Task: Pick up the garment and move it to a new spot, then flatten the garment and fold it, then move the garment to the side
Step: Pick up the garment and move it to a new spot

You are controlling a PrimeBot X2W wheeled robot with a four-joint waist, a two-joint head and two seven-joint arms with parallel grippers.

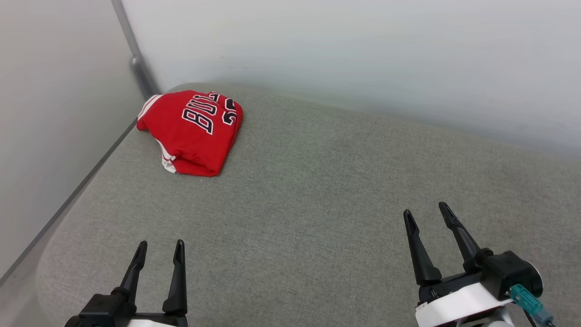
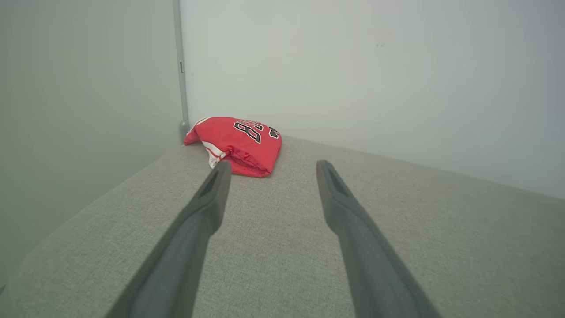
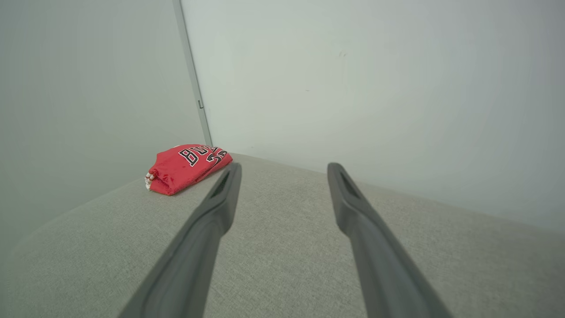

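The garment [image 1: 193,131] is a red shirt folded into a compact bundle, black white-outlined lettering on top and white striped trim at its edges. It lies at the far left corner of the grey fabric surface [image 1: 317,204]. In the left wrist view the garment [image 2: 238,143] rests beyond the fingertips, and in the right wrist view the garment [image 3: 185,167] sits far off to the left. My left gripper [image 1: 160,250] hovers open at the lower left, well short of the shirt. At the lower right my right gripper [image 1: 425,212] stands open with nothing between its fingers.
Pale walls close in the surface at the left [image 1: 54,113] and at the back [image 1: 363,54], meeting at a grey corner post [image 1: 136,59] just behind the shirt. The fabric surface has a rounded front left corner [image 1: 54,254].
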